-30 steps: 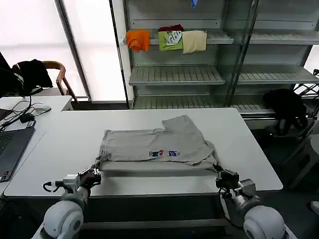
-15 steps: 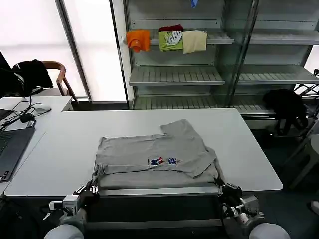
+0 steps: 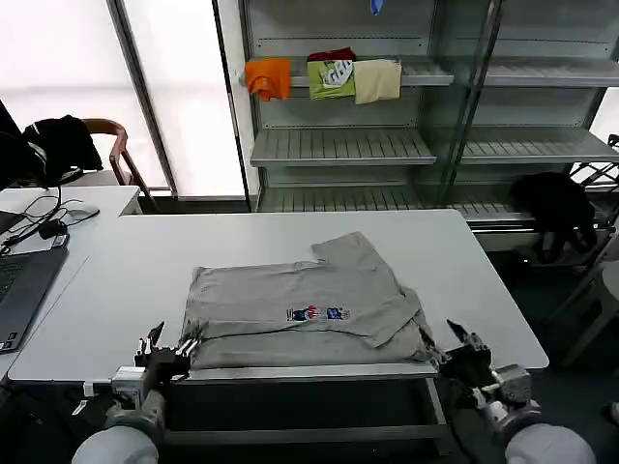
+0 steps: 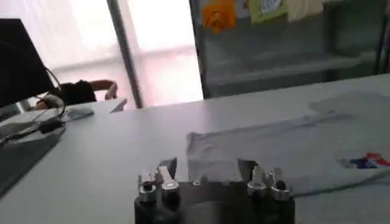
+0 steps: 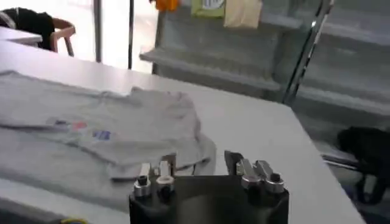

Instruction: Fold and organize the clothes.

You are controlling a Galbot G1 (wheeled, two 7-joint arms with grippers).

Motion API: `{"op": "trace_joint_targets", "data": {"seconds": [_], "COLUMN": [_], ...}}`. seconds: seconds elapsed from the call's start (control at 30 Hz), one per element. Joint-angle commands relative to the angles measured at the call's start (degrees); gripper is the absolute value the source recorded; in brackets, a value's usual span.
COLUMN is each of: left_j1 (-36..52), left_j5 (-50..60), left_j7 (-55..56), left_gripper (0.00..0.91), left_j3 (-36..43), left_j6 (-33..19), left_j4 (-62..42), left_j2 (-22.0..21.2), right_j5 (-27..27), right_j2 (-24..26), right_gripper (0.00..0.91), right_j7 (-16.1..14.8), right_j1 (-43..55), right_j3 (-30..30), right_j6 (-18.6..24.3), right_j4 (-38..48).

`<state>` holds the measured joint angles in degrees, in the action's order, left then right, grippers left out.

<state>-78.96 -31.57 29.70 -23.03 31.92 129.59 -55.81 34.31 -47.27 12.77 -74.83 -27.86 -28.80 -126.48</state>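
Observation:
A light grey short-sleeved shirt (image 3: 290, 302) lies partly folded on the white table (image 3: 116, 280), its small multicolour print facing up and its front hem at the table's near edge. My left gripper (image 3: 166, 346) stands open just off the hem's left corner, nothing between its fingers. In the left wrist view the shirt (image 4: 274, 152) lies just beyond the open left gripper (image 4: 207, 167). My right gripper (image 3: 464, 348) is open too, off the shirt's right corner past the table edge. In the right wrist view the shirt (image 5: 122, 122) spreads ahead of the right gripper (image 5: 200, 159).
A laptop (image 3: 19, 280) and cables sit on the side desk at left. A chair with a black garment (image 3: 58, 145) stands behind it. Shelves at the back hold orange, green and cream garments (image 3: 324, 77). Another black garment (image 3: 556, 208) hangs at right.
Both grippers drew the shirt's front hem toward the near table edge, then opened and let it go. The right gripper has backed off to the right.

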Motion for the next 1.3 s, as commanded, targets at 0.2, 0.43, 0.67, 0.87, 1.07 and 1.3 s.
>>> {"op": "trace_joint_targets", "data": {"seconds": [0.2,0.43,0.67,0.87,1.07,1.3], "left_j1": [27.84,33.57,36.21,38.61,40.65,43.77], "left_j5": [-3.3,-3.55,-3.46,-3.66,-4.19,-3.76], "left_j7": [-12.48,-16.7,-18.43,-19.28,-19.14,-20.11], "left_gripper": [0.907,0.907,0.907,0.907,0.907,0.907], "left_j3": [5.02,7.07,9.49,10.64,12.03,13.22], "left_j6": [-7.46,-7.92,-6.03,0.95,1.3,1.33], "left_j4": [-25.24,-36.17,-40.28,-42.17,-44.4,-49.31], "left_j2": [-3.36,-4.12,-4.35,-4.68,-4.01,-4.33], "right_j5": [-2.26,-7.58,-14.6,-21.4,-23.09,-23.83], "right_j2": [-10.29,-20.68,-28.72,-34.64,-35.9,-34.99], "right_gripper": [0.907,0.907,0.907,0.907,0.907,0.907], "right_j7": [-11.59,-15.78,-20.11,-21.47,-23.3,-25.15], "right_j1": [47.8,60.77,68.66,71.41,70.07,68.98], "right_j3": [21.42,29.63,30.61,28.67,28.4,27.93], "right_j6": [6.09,8.7,9.91,9.73,5.76,4.82], "right_j4": [41.37,64.73,82.8,92.86,92.49,92.37]}}
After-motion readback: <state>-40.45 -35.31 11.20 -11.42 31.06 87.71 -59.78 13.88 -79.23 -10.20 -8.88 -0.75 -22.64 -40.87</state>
